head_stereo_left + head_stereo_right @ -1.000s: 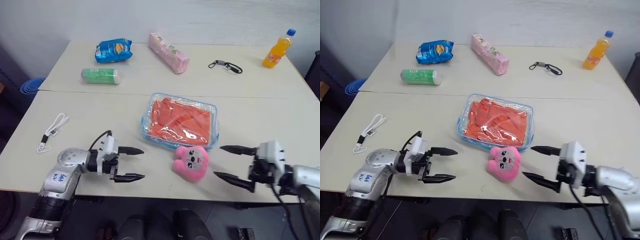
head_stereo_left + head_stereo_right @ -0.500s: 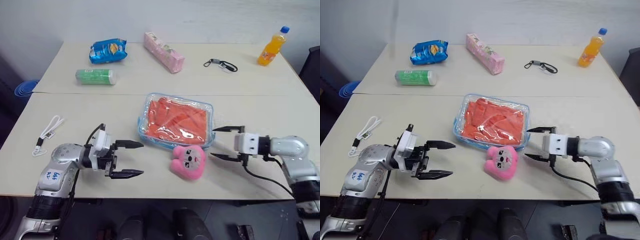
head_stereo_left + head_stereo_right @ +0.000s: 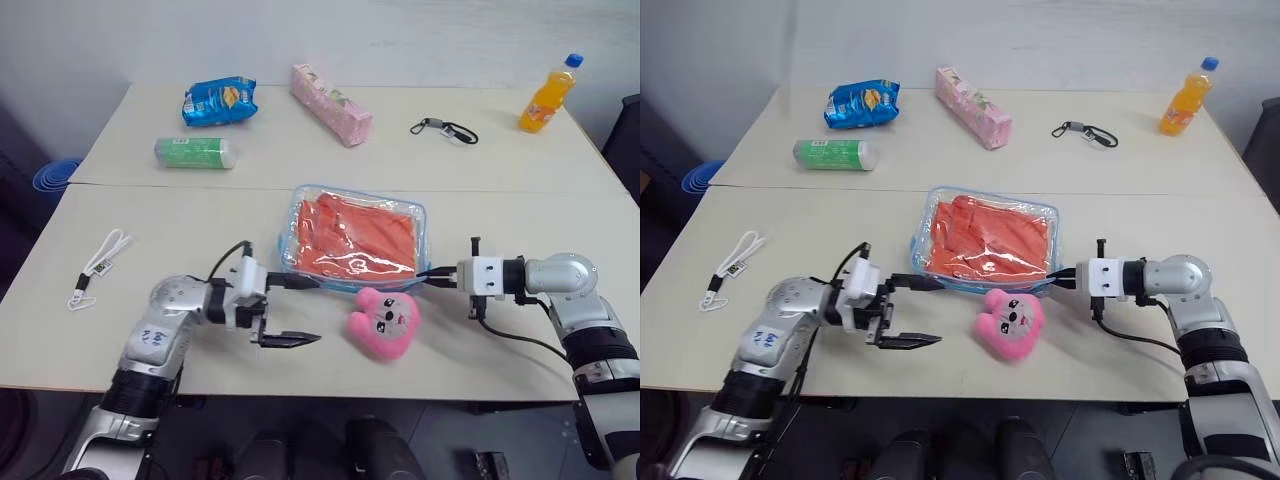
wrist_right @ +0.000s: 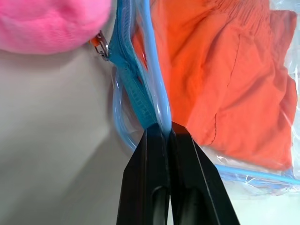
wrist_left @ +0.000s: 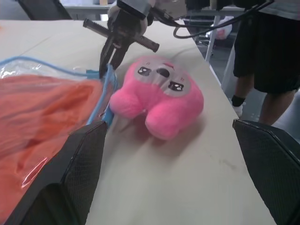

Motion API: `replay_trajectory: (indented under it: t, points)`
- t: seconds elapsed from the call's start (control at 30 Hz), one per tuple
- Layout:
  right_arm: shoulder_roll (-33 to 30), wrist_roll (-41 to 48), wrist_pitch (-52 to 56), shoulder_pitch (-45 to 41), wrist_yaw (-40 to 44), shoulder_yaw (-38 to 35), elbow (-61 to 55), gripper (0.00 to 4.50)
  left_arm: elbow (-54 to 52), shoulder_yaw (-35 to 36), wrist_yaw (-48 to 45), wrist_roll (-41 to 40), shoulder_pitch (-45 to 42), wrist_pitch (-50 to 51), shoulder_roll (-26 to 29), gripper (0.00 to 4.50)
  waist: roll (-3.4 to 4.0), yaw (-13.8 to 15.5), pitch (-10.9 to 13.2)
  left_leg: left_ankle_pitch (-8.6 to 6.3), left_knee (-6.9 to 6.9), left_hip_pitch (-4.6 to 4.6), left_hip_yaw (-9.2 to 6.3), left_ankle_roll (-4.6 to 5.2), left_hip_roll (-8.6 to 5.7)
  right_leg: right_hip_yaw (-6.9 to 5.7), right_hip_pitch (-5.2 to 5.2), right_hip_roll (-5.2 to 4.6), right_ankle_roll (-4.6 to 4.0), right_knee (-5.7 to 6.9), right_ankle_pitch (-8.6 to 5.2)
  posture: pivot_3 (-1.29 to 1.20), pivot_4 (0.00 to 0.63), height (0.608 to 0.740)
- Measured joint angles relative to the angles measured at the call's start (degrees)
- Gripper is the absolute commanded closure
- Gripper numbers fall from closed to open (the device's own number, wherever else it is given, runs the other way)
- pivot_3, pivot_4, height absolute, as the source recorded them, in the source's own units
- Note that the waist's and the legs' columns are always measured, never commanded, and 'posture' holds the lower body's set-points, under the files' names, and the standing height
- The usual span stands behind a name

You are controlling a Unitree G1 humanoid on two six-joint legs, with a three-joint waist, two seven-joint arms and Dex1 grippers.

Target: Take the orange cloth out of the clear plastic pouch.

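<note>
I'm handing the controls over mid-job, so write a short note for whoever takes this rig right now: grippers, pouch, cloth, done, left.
Right gripper: shut on the blue edge of the clear plastic pouch, at its near right corner.
Left gripper: open, holding nothing, beside the pouch's near left corner.
Orange cloth: folded, fully inside the pouch, mid-table.
Pink plush toy: right against the pouch's near edge, between the grippers.
Done: one pouch corner pinched.
Left: open the pouch, pull the cloth out.

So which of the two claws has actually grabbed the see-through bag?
The right gripper: its jaws are pinched shut on the blue edge of the clear plastic pouch. The left gripper hangs wide open beside it, holding nothing.
</note>
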Motion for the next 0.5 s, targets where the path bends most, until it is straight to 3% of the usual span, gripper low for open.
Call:
replay_trajectory:
  t: [0.3,0.43,0.5]
  points:
    - [0.4,0.2,0.3,-1.5,0.0,0.0,1.6,4.47,11.7,-10.5,5.0,10.9,-8.2,-5.2,-11.1,0.00,0.00,0.0,0.0,0.02,0.20,-0.02,0.03,-0.03,-0.01,0.02,0.00,0.04,0.01,0.11,0.00,0.00,0.150,0.740]
    - [0.6,0.3,0.7,-1.5,0.0,0.0,1.7,4.50,15.8,-12.4,8.0,15.0,-10.1,-6.6,-13.4,0.79,0.00,0.0,0.0,0.02,0.23,-0.02,0.02,-0.03,0.01,0.03,-0.01,0.04,0.01,0.15,0.00,0.00,0.150,0.740]
    - [0.6,0.3,0.8,-1.5,0.0,0.0,1.7,4.50,16.7,-12.5,8.9,15.6,-10.3,-7.0,-14.2,1.42,0.00,0.0,0.0,0.02,0.28,-0.02,0.02,-0.03,0.01,0.03,-0.01,0.04,0.01,0.17,0.00,0.00,0.150,0.740]
